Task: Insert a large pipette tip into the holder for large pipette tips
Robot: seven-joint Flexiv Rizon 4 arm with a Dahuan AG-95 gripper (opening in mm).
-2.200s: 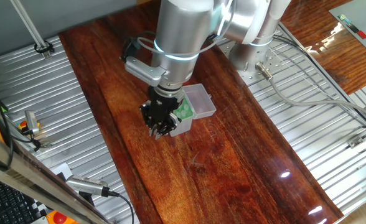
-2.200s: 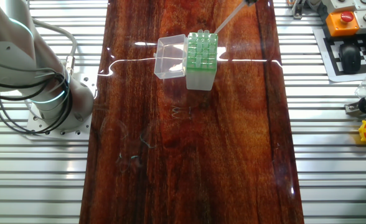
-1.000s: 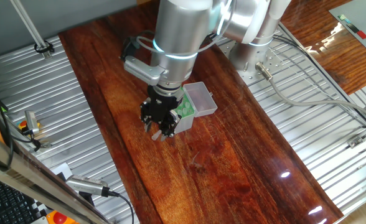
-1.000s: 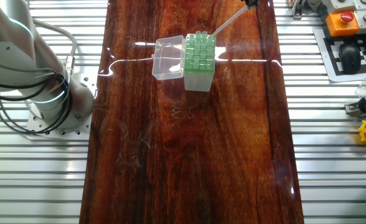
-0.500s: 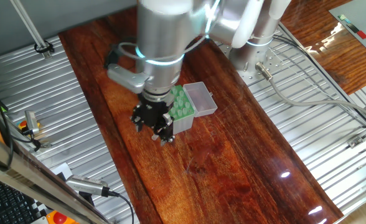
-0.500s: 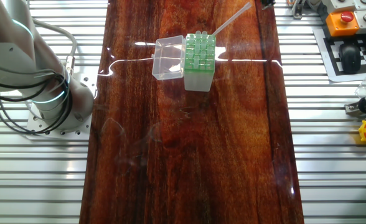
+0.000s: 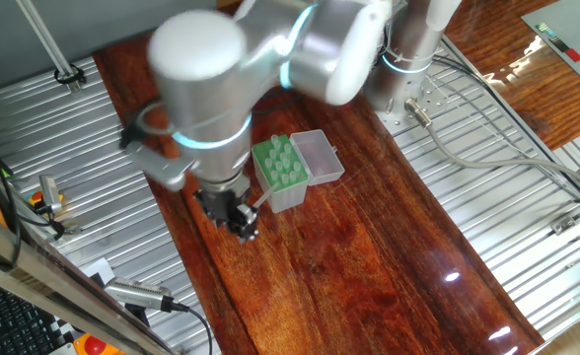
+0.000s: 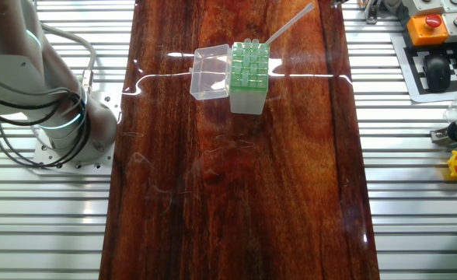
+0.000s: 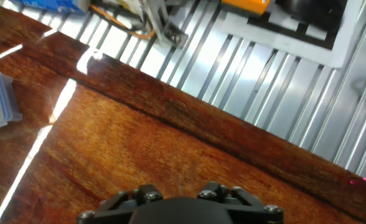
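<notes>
You see the holder for large pipette tips (image 7: 280, 172) standing on the dark wooden table (image 7: 369, 247), its green perforated top facing up and its clear hinged lid (image 7: 319, 156) lying open on the right side in one fixed view. The large pipette tip (image 8: 289, 23) sits slanted in the holder (image 8: 249, 75): in the other fixed view its thin end meets the far right corner of the green top, and the wider end points away toward the far right edge of the table (image 8: 236, 202). In the first fixed view a short pale length of it (image 7: 260, 201) shows at the near left corner of the box.

The gripper (image 7: 237, 221) hangs just left of and nearer than the holder, close to the tip's free end. You cannot tell from this blurred view whether the fingers touch the tip, nor how far apart they stand. The hand view shows the black gripper base (image 9: 183, 208) at the bottom edge, bare wood, and the ribbed metal surface (image 9: 282, 81) beyond; no fingers or tip appear there. In the other fixed view the gripper lies outside the frame.
</notes>
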